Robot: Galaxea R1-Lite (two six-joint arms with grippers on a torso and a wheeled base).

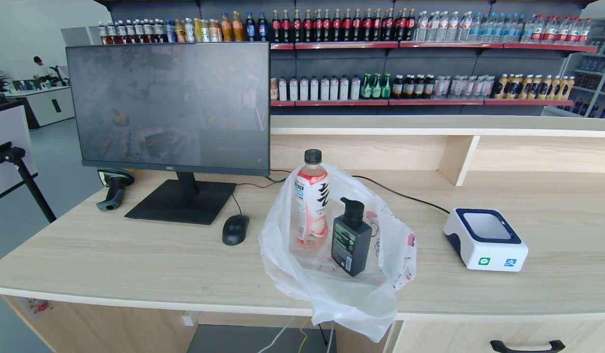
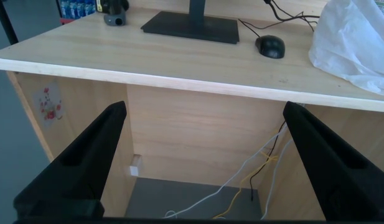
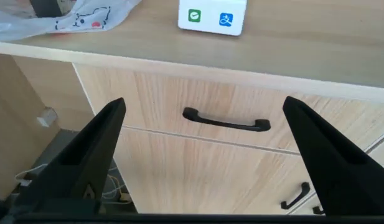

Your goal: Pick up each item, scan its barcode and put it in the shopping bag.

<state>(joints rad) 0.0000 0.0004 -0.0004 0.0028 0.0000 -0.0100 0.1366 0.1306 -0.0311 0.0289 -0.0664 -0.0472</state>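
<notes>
A clear plastic shopping bag lies open on the wooden counter, draped over its front edge. Inside it stand a pink drink bottle with a black cap and a black pump bottle. To the bag's right sits a white and blue barcode scanner. My left gripper is open and empty, held in front of the counter's front edge, with the bag up on the counter. My right gripper is open and empty too, facing the drawer front under the scanner.
A monitor on a black stand, a mouse and a handheld scanner occupy the counter's left half. A raised shelf runs along the back. Cables hang under the counter, and a black drawer handle sits at the right.
</notes>
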